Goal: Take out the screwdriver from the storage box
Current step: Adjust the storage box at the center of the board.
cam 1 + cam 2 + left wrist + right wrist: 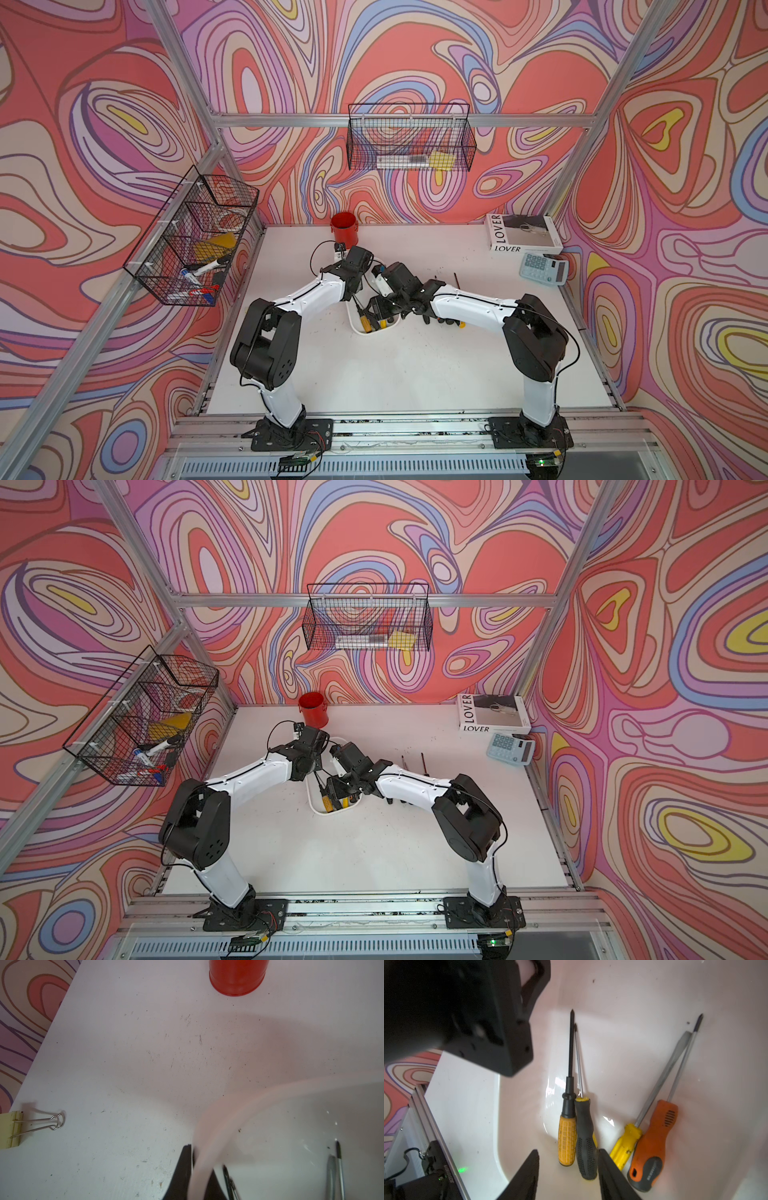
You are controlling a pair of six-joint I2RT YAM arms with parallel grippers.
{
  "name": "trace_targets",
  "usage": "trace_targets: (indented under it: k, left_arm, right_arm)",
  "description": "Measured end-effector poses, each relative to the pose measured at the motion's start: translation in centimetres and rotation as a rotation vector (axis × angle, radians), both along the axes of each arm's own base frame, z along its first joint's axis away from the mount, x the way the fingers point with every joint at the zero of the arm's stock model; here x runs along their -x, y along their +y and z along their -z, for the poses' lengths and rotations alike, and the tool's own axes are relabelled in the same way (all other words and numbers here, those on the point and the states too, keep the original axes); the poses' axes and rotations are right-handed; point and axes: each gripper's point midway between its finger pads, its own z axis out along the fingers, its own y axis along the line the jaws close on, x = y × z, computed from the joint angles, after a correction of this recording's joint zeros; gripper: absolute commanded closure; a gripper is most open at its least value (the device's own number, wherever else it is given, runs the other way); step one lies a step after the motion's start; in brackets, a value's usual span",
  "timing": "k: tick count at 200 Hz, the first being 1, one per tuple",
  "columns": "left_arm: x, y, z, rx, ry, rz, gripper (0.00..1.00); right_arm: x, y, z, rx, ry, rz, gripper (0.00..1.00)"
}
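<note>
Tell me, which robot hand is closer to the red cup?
Left. The left gripper pinches the storage box rim at the end by the red cup; the right gripper hangs open over the screwdriver handles at the box's other end, farther away.

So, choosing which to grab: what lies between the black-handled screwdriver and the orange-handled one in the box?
The yellow-handled flat-blade screwdriver, close beside the orange-handled screwdriver; the right wrist view shows it.

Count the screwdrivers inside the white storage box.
4, in the storage box: the amber-handled screwdriver touching the black-handled screwdriver; the yellow-handled screwdriver against the orange-handled screwdriver. Others may be hidden.
</note>
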Motion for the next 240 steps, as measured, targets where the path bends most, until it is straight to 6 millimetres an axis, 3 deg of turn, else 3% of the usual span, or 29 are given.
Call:
trace_targets:
  k: [41,74,94,158,240]
  left_arm:
    - [0.4,0.2,-0.7,-0.012,0.033,-0.017,1.00]
    - [-0.5,-0.1,-6.1,-0.064,0.001,-0.013,1.00]
    - [-0.5,-0.1,-7.4,-0.079,-0.011,-0.012,1.00]
    - [1.8,0.2,-2.9,-0.180,0.181,0.015,1.00]
    - [1.8,0.0,-2.2,-0.187,0.179,-0.001,1.00]
  right_arm:
    - [-1.2,0.2,-1.8,-0.014,0.017,0.091,0.52]
    - [-1.6,-1.2,-1.0,0.030,0.043,0.155,0.52]
    - [-1.9,-2.0,-0.7,0.047,0.055,0.184,0.52]
    - [-2.0,-2.3,-0.5,0.050,0.069,0.197,0.52]
    - [-0.9,-1.1,-0.2,-0.001,0.198,0.198,0.56]
